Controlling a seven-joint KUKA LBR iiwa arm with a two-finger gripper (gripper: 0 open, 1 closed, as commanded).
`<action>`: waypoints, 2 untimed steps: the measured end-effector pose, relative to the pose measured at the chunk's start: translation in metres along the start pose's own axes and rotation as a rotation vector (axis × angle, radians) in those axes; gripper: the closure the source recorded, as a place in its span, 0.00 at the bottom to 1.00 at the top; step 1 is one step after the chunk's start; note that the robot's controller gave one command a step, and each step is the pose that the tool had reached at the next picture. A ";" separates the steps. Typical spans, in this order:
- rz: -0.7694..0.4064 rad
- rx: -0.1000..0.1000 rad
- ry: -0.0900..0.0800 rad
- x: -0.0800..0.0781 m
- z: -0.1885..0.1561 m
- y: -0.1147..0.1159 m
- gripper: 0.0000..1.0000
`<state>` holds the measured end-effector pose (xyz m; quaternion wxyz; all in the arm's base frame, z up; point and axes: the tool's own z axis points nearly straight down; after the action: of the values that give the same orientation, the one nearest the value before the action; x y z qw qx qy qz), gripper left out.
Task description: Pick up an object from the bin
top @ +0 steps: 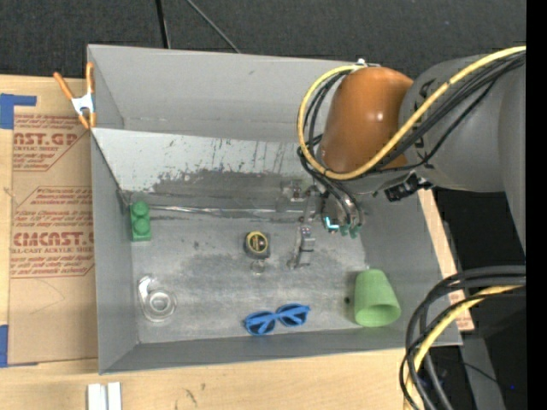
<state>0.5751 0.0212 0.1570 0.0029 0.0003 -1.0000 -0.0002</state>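
- The claw [301, 248] hangs low over the middle of the bin [214, 101], a little right of centre in the frame. It sits under the arm's orange cover [363, 118] and its looped yellow and black cables [444, 84].
- I cannot tell how far the claw is open, nor whether it has hold of anything.
- The nearest thing is a small round yellow and black piece [256, 243], just beside the claw on its left, at the middle of the bin floor. It lies apart from everything else.
- That piece looks hard, light and compact, so it should not crush. Being round and small, it could roll or squirt out of a loose pinch. The best hold is probably straight across its widest part, with the claw coming down from above.
- Farther off is a green cup [374, 299] lying on its side at the lower right. It looks like light, slightly springy plastic that is easy to dent, so it is best taken across the rim or the wall.
- Blue sunglasses [277, 319] lie at the bottom centre, thin and awkward to pinch.
- A green block [139, 220] and a clear cup [156, 300] lie well apart at the left.
- The bin floor is bare, scuffed grey metal and probably slippery, so things may slide when nudged. The walls slope inward, and there is ample room around the round piece.
- The bin stands on a pale wooden worktop [256, 387].
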 end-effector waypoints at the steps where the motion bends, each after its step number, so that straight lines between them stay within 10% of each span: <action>1: -0.180 0.000 -0.004 0.097 0.065 -0.050 0.00; 2: -0.345 0.001 -0.018 0.086 0.087 0.022 0.00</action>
<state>0.4883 0.0427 0.0709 -0.0062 0.1721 -0.9851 -0.0004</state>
